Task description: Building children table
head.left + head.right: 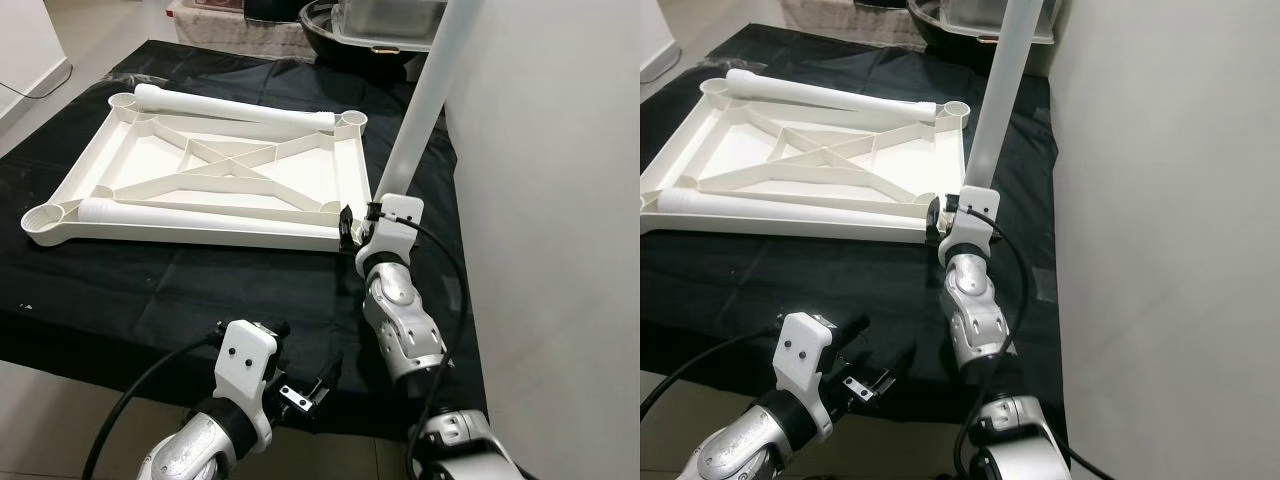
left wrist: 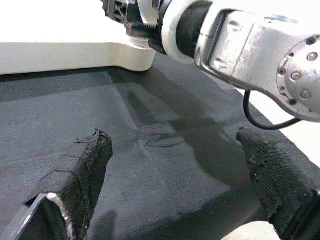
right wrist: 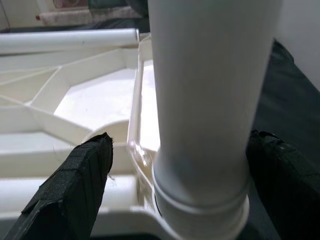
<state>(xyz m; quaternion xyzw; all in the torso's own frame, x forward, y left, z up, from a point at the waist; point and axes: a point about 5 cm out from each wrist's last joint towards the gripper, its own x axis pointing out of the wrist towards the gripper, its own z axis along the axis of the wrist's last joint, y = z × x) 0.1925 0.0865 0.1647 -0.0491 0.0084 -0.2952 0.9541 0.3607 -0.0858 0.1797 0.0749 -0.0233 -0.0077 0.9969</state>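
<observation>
The white table top (image 1: 352,170) lies upside down on a black cloth (image 1: 200,290). Two white legs rest across it, one along the far side (image 1: 240,105) and one along the near side (image 1: 200,215). A third leg (image 1: 425,90) stands upright in the near right corner socket. My right gripper (image 3: 180,145) is open with a black finger (image 3: 75,190) on either side of that leg's base, the left one clearly apart from it. My left gripper (image 2: 175,145) is open and holds nothing, low over the cloth near its front edge (image 1: 310,385).
A white wall (image 1: 560,200) runs close along the right of the cloth. A dark bowl (image 1: 350,45) and a clear box (image 1: 390,20) sit behind the table top. Bare floor (image 1: 60,400) lies in front of the cloth.
</observation>
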